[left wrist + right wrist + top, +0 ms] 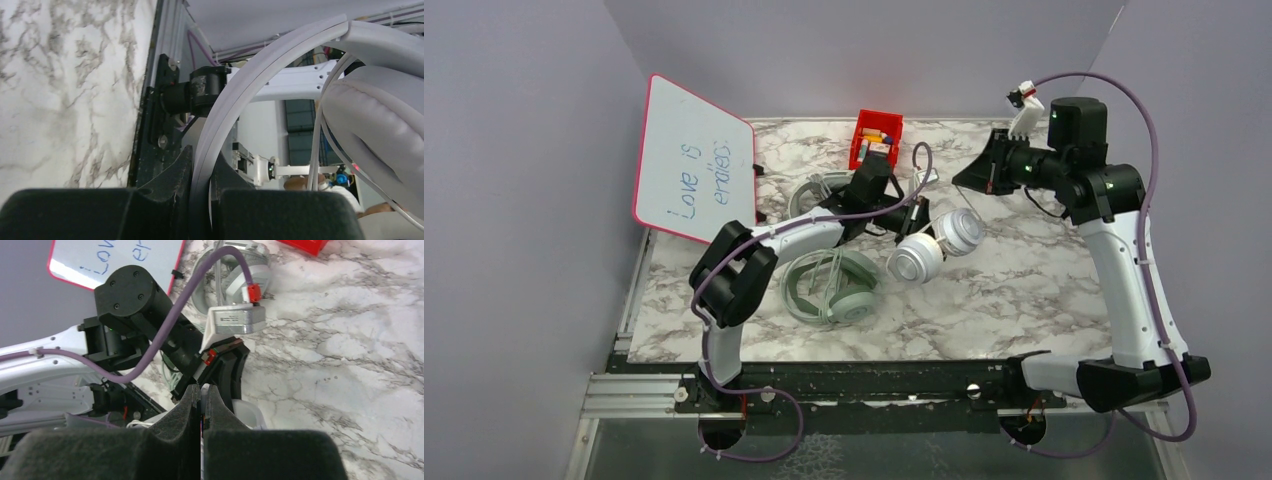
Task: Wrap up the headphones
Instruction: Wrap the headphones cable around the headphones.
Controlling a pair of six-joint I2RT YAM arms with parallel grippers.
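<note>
Headphones (pixel 225 100), band pinched by left fingers (pixel 167 192), right fingers (pixel 187 410) closed

Robotics lab cell: left arm (pixel 734 270) & right arm (pixel 1124 270) bolted to alu. rail (pixel 634 395) at marble-look tabletop (pixel 1024 290), grey partition walls (pixel 524 200) around, whiteboard (pixel 694 160) propped left.

The marble counter (pixel 1024 300) carries three headsets. The mint-green headset (pixel 829 285) lies at seven o'clock from the middle. The grey-white headset (pixel 936 245) is at the middle, its two round cups side by side. The left pincer (pixel 914 213) meets it from ten o'clock and seems to clasp its band, though the spot is too crowded to be sure. A white headset (pixel 809 193) lies at eleven, partly under the left arm (pixel 764 245). A red bin (pixel 876 135) stands at twelve and a whiteboard (pixel 694 160) at ten. The right pincer (pixel 972 176) hangs at one o'clock.
</note>
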